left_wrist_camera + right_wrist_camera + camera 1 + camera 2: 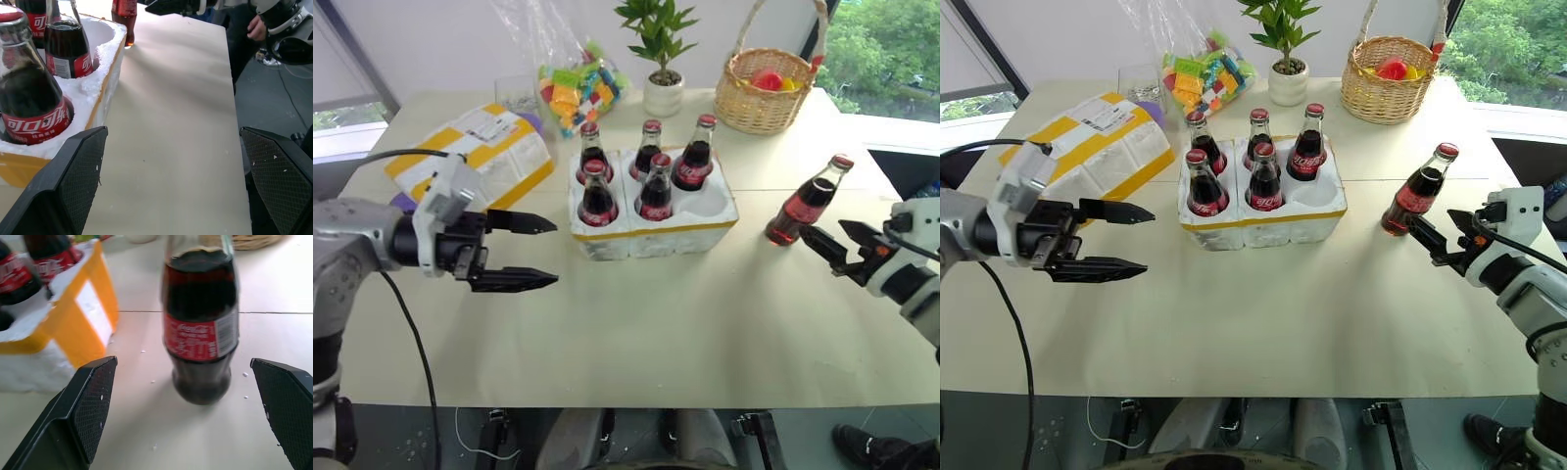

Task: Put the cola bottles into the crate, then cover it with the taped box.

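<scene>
At the far left, the taped box (478, 149) lies flat on the table (636, 323), its long axis running diagonally from the near left toward the far right, shipping label facing up. In front of it the left gripper (533, 253) hovers above the table with its fingers spread wide and nothing between them, pointing to the right toward the crate. It stands apart from both the box and the crate.

The crate (651, 235) sits in the middle of the table, its long side running left to right, the yellow band along its near rim. Five cola bottles (597, 196) stand upright in its wells, caps up: three in the far row, two in the near row. The near right well (710, 204) is unfilled.

Behind the crate are a bag of coloured blocks (576, 93), a potted plant (661, 54) and a wicker basket (766, 93).

To the right of the crate, the sixth bottle (808, 201) stands alone on the table, upright, though it appears tilted in the head views. The right gripper (840, 245) is just beside its middle, released, fingers wide apart, pointing at the bottle from the near right. In the right wrist view the bottle stands between the two fingers (88, 406), not touched by either.
</scene>
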